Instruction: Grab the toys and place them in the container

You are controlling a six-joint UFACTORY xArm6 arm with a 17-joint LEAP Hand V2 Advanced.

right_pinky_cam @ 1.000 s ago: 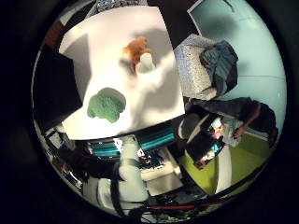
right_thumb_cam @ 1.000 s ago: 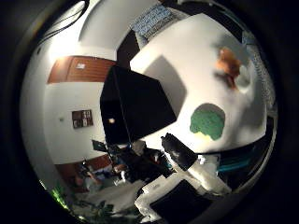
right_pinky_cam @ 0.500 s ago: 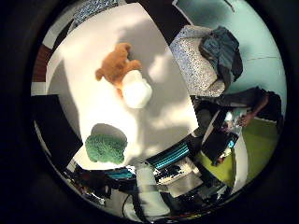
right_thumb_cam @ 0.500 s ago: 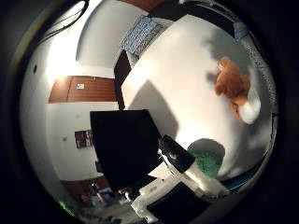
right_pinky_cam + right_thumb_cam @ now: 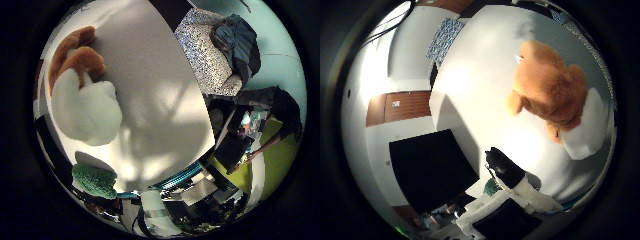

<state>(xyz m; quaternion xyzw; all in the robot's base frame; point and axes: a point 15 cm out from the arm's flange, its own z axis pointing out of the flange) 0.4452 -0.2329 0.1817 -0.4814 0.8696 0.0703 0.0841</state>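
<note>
An orange and white plush toy (image 5: 550, 85) lies on the white table (image 5: 470, 100) and fills much of the right thumb side palm view, so it is close under the palm. It also shows in the right little finger side palm view (image 5: 85, 95), large. A green toy (image 5: 97, 180) lies on the same table near its edge, away from the plush. A black container (image 5: 430, 170) stands on the table, at its edge. My right hand (image 5: 510, 195) shows a black-tipped finger reaching in, relaxed and touching neither toy.
A patterned armchair (image 5: 215, 45) with dark clothes on it stands beyond the table's edge. A green floor area (image 5: 265, 170) with cluttered equipment lies beside it. A wooden cabinet (image 5: 400, 105) stands against the wall behind the container.
The hand has come down towards the orange and white plush, which now looks far larger. The green toy now shows nearer the edge of the little finger side view.
</note>
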